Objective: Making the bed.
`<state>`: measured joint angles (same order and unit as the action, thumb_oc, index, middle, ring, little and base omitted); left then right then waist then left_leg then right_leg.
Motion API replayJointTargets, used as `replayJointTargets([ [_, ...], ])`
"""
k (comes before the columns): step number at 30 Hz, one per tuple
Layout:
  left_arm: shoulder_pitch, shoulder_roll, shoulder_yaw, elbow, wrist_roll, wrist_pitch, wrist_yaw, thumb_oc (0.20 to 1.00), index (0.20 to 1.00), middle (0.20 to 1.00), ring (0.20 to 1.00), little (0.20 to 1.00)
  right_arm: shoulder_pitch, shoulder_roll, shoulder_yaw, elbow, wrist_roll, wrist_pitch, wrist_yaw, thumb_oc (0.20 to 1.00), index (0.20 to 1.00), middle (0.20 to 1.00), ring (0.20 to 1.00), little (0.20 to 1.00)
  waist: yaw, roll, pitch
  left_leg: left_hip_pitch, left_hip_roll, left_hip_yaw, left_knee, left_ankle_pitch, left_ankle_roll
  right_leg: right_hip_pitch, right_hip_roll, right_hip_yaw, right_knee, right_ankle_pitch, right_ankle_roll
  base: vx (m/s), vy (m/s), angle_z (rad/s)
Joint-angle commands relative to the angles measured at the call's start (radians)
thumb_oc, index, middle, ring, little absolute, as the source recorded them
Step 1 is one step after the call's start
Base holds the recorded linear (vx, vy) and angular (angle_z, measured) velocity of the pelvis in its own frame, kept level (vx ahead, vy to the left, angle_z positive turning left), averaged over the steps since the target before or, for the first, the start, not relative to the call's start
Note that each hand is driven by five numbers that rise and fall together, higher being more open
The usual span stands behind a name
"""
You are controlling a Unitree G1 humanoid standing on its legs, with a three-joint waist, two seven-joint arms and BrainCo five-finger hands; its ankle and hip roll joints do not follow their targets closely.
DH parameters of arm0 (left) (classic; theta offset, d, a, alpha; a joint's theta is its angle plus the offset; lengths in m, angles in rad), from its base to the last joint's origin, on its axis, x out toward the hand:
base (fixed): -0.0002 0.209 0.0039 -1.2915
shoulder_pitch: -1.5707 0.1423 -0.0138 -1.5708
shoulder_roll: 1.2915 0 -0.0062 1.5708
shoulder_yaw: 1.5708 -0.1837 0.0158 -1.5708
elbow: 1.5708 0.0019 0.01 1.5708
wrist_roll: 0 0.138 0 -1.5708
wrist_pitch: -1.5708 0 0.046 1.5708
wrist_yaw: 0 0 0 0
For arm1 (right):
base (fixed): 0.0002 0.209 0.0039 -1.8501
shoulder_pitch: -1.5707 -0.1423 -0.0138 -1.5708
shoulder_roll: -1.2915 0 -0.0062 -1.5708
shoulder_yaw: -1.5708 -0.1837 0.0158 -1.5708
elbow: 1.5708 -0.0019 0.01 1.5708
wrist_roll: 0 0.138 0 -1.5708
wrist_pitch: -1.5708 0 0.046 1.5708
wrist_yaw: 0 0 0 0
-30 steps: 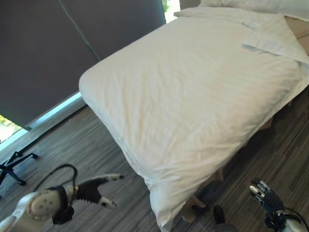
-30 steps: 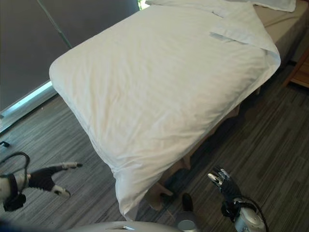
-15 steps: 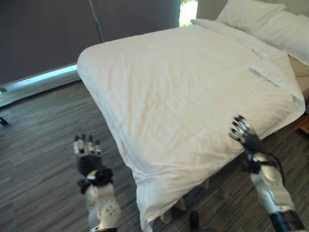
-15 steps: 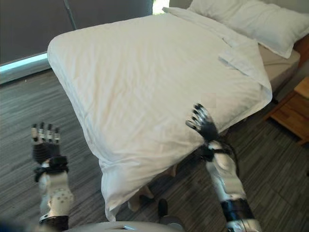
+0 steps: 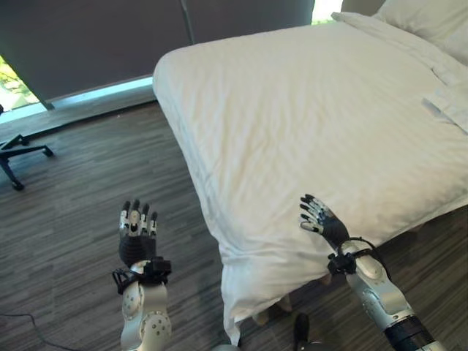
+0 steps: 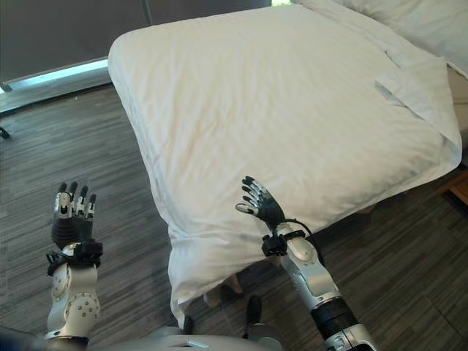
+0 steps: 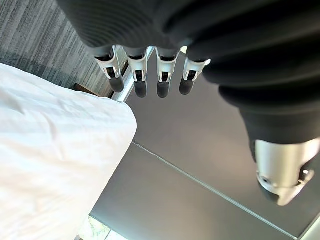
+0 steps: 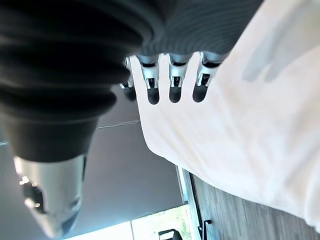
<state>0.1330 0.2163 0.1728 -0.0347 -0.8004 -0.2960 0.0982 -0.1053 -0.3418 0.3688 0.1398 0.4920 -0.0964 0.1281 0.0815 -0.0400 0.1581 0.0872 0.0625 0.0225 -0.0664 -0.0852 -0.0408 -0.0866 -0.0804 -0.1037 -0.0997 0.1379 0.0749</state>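
Bed (image 5: pixel 409 227) — set diagonally, its long axis running from the near foot corner up and to the right toward the head.

Duvet (image 5: pixel 314 117) — white, spread over most of the mattress, lightly creased; its near corner hangs over the foot end toward the floor, and at the far right its top edge is folded back (image 6: pixel 413 84).

Pillows (image 5: pixel 428 18) — white, at the head end, upper right.

Left hand (image 5: pixel 136 238) — raised over the wood-look floor (image 5: pixel 66 219), well apart from the bed, fingers straight and spread, holding nothing.

Right hand (image 6: pixel 262 207) — raised over the duvet, near its foot-end corner, fingers straight and spread, gripping nothing; contact with the cloth cannot be told.

Dark blind (image 5: pixel 95 36) — behind the bed.

Chair base (image 5: pixel 18 150) — at far left, on the floor.
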Motion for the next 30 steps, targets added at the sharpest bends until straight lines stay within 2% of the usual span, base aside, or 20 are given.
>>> replayJointTargets([
  [1, -0.040, 0.074, 0.052, -0.051, 0.070, -0.070, -0.022, 1.000, 1.000, 1.000, 1.000, 1.000, -0.089, 0.034, 0.019, -0.032, 0.039, -0.048, 0.020, 1.000, 1.000, 1.000, 1.000, 1.000, 0.011, -0.039, 0.001, -0.090, -0.041, 0.005, -0.021, 0.119, 0.000, 0.097, -0.011, -0.031, 0.018, -0.053, 0.052, -0.12, 0.017, -0.43],
  [2, -0.048, 0.084, 0.045, -0.052, 0.068, -0.075, -0.022, 1.000, 1.000, 1.000, 1.000, 1.000, -0.093, 0.032, 0.020, -0.040, 0.034, -0.048, 0.017, 1.000, 1.000, 1.000, 1.000, 1.000, 0.010, -0.033, 0.016, -0.093, -0.038, 0.008, -0.021, 0.126, 0.001, 0.069, -0.012, -0.026, 0.080, -0.057, 0.051, -0.33, 0.031, -0.55],
  [3, -0.089, 0.103, 0.023, -0.043, 0.058, -0.089, -0.018, 1.000, 1.000, 1.000, 1.000, 1.000, -0.102, 0.033, 0.017, -0.046, 0.025, -0.054, 0.009, 1.000, 1.000, 1.000, 1.000, 1.000, -0.004, -0.013, 0.044, -0.118, -0.020, -0.010, -0.021, 0.149, 0.004, 0.023, -0.004, 0.013, 0.200, -0.102, 0.056, -0.37, 0.021, -0.44],
  [6, -0.117, 0.104, 0.004, -0.034, 0.049, -0.091, -0.026, 1.000, 1.000, 1.000, 1.000, 1.000, -0.113, 0.041, 0.006, -0.054, 0.022, -0.059, 0.003, 1.000, 1.000, 1.000, 1.000, 1.000, 0.014, 0.006, 0.024, -0.158, -0.002, -0.010, -0.021, 0.189, -0.004, 0.044, -0.027, -0.015, 0.339, -0.173, 0.039, -0.27, -0.079, 0.15],
  [8, -0.081, 0.088, 0.016, -0.036, 0.040, -0.083, -0.049, 1.000, 1.000, 1.000, 1.000, 1.000, -0.104, 0.037, -0.009, -0.052, 0.014, -0.065, -0.002, 1.000, 1.000, 1.000, 1.000, 1.000, 0.050, -0.014, -0.015, -0.195, -0.024, -0.032, -0.021, 0.221, -0.016, 0.162, -0.004, 0.007, 0.257, -0.242, 0.029, -0.19, -0.229, 0.45],
  [9, -0.057, 0.078, 0.027, -0.027, 0.026, -0.081, -0.057, 1.000, 1.000, 1.000, 1.000, 1.000, -0.112, 0.034, -0.010, -0.048, 0.030, -0.072, -0.007, 1.000, 1.000, 1.000, 1.000, 1.000, 0.076, -0.020, -0.019, -0.229, -0.025, -0.043, -0.021, 0.261, -0.046, 0.219, 0.011, 0.014, 0.128, -0.246, 0.010, -0.18, -0.207, 0.55],
  [10, -0.056, 0.078, 0.026, -0.027, 0.026, -0.081, -0.056, 1.000, 1.000, 1.000, 1.000, 1.000, -0.111, 0.034, -0.009, -0.048, 0.030, -0.072, -0.007, 1.000, 1.000, 1.000, 1.000, 1.000, 0.074, -0.020, -0.020, -0.230, -0.025, -0.045, -0.021, 0.261, -0.047, 0.223, 0.011, 0.012, 0.121, -0.242, 0.010, -0.33, -0.317, 0.46],
  [12, -0.021, 0.043, 0.032, -0.005, -0.012, -0.068, -0.059, 1.000, 1.000, 1.000, 1.000, 1.000, -0.104, 0.014, -0.025, -0.067, 0.059, -0.085, -0.004, 1.000, 1.000, 1.000, 1.000, 1.000, 0.089, 0.003, 0.011, -0.278, 0.003, -0.103, -0.008, 0.343, -0.104, 0.233, 0.048, 0.011, 0.074, -0.244, -0.017, -0.31, -0.270, 0.15],
  [15, 0.007, 0.007, 0.015, 0.001, -0.025, -0.049, -0.071, 1.000, 1.000, 1.000, 1.000, 1.000, -0.079, -0.010, -0.045, -0.065, 0.058, -0.081, 0.003, 1.000, 1.000, 1.000, 1.000, 1.000, 0.089, 0.018, 0.045, -0.297, 0.012, -0.133, 0.021, 0.371, -0.118, 0.240, 0.063, -0.011, 0.070, -0.235, -0.026, -0.25, -0.164, 0.67],
  [17, 0.026, 0.001, 0.015, 0.008, 0.000, -0.036, -0.074, 1.000, 1.000, 1.000, 1.000, 1.000, -0.072, -0.018, -0.054, -0.035, 0.063, -0.071, 0.000, 1.000, 1.000, 1.000, 1.000, 1.000, 0.084, 0.009, 0.073, -0.306, 0.022, -0.078, 0.122, 0.329, -0.101, 0.225, 0.043, -0.064, 0.081, -0.217, -0.022, -0.30, -0.087, 0.29],
  [18, 0.026, 0.000, 0.015, 0.008, 0.000, -0.036, -0.074, 1.000, 1.000, 1.000, 1.000, 1.000, -0.072, -0.018, -0.054, -0.034, 0.063, -0.071, 0.001, 1.000, 1.000, 1.000, 1.000, 1.000, 0.084, 0.010, 0.071, -0.311, 0.024, -0.078, 0.125, 0.330, -0.101, 0.222, 0.045, -0.064, 0.080, -0.214, -0.022, -0.24, -0.085, 0.34],
  [19, 0.064, -0.002, 0.038, -0.003, -0.009, -0.021, -0.097, 1.000, 1.000, 1.000, 1.000, 1.000, -0.064, -0.016, -0.042, -0.011, 0.083, -0.053, 0.014, 1.000, 1.000, 1.000, 1.000, 1.000, 0.087, -0.017, 0.061, -0.281, 0.016, -0.050, 0.223, 0.245, -0.062, 0.205, 0.023, -0.073, 0.072, -0.189, -0.023, -0.16, -0.074, 0.20],
  [20, 0.069, 0.002, 0.037, -0.007, -0.011, -0.017, -0.114, 1.000, 1.000, 1.000, 1.000, 1.000, -0.060, -0.020, -0.031, -0.016, 0.076, -0.044, 0.030, 1.000, 1.000, 1.000, 1.000, 1.000, 0.088, -0.027, 0.055, -0.270, 0.004, -0.046, 0.275, 0.208, -0.052, 0.205, 0.015, -0.075, 0.064, -0.179, -0.024, -0.18, -0.093, -0.08],
  [21, 0.081, 0.008, 0.042, -0.008, -0.001, -0.007, -0.128, 1.000, 1.000, 1.000, 1.000, 1.000, -0.054, -0.031, -0.020, -0.014, 0.064, -0.032, 0.047, 1.000, 1.000, 1.000, 1.000, 1.000, 0.081, -0.034, 0.033, -0.228, 0.000, -0.032, 0.276, 0.152, -0.033, 0.204, 0.010, -0.091, 0.059, -0.184, -0.030, -0.03, -0.018, -0.25],
  [22, 0.084, 0.012, 0.037, -0.011, -0.001, -0.003, -0.132, 1.000, 1.000, 1.000, 1.000, 1.000, -0.052, -0.028, -0.019, -0.003, 0.063, -0.027, 0.046, 1.000, 1.000, 1.000, 1.000, 1.000, 0.074, -0.028, 0.020, -0.188, 0.002, -0.026, 0.220, 0.135, -0.025, 0.205, 0.017, -0.099, 0.059, -0.189, -0.029, 0.05, 0.060, 0.17],
  [23, 0.082, 0.017, 0.011, -0.006, 0.010, 0.001, -0.133, 1.000, 1.000, 1.000, 1.000, 1.000, -0.067, -0.012, -0.008, 0.033, 0.066, -0.028, 0.042, 1.000, 1.000, 1.000, 1.000, 1.000, 0.072, -0.010, 0.005, -0.152, -0.006, -0.038, 0.129, 0.167, -0.032, 0.213, 0.031, -0.109, 0.042, -0.178, -0.022, 0.07, 0.076, 0.51],
  [24, 0.082, 0.017, 0.011, -0.006, 0.010, 0.000, -0.133, 1.000, 1.000, 1.000, 1.000, 1.000, -0.068, -0.011, -0.008, 0.035, 0.066, -0.029, 0.042, 1.000, 1.000, 1.000, 1.000, 1.000, 0.071, -0.011, 0.007, -0.147, -0.006, -0.038, 0.122, 0.171, -0.033, 0.216, 0.031, -0.110, 0.040, -0.177, -0.022, 0.07, 0.101, 0.81],
  [26, 0.063, 0.040, -0.024, -0.024, -0.008, 0.012, -0.139, 1.000, 1.000, 1.000, 1.000, 1.000, -0.105, 0.013, 0.006, 0.066, 0.089, -0.034, 0.018, 1.000, 1.000, 1.000, 1.000, 1.000, 0.077, 0.003, -0.013, -0.118, -0.017, -0.078, 0.000, 0.195, -0.042, 0.215, 0.026, -0.149, 0.019, -0.174, -0.014, 0.05, 0.107, 0.77],
  [29, 0.065, 0.066, -0.050, -0.029, -0.003, 0.022, -0.146, 1.000, 1.000, 1.000, 1.000, 1.000, -0.169, 0.038, 0.041, 0.114, 0.088, -0.032, 0.008, 1.000, 1.000, 1.000, 1.000, 1.000, 0.102, 0.002, -0.008, -0.119, -0.023, -0.096, 0.006, 0.193, -0.035, 0.229, 0.014, -0.160, 0.013, -0.169, -0.009, 0.06, 0.059, 0.57],
  [30, 0.066, 0.081, -0.055, -0.026, -0.011, 0.023, -0.145, 1.000, 1.000, 1.000, 1.000, 1.000, -0.214, 0.057, 0.049, 0.168, 0.099, -0.033, -0.006, 1.000, 1.000, 1.000, 1.000, 1.000, 0.126, 0.001, 0.000, -0.125, -0.030, -0.105, 0.011, 0.189, -0.030, 0.231, 0.008, -0.162, 0.012, -0.167, -0.007, 0.03, 0.034, 0.07],
])
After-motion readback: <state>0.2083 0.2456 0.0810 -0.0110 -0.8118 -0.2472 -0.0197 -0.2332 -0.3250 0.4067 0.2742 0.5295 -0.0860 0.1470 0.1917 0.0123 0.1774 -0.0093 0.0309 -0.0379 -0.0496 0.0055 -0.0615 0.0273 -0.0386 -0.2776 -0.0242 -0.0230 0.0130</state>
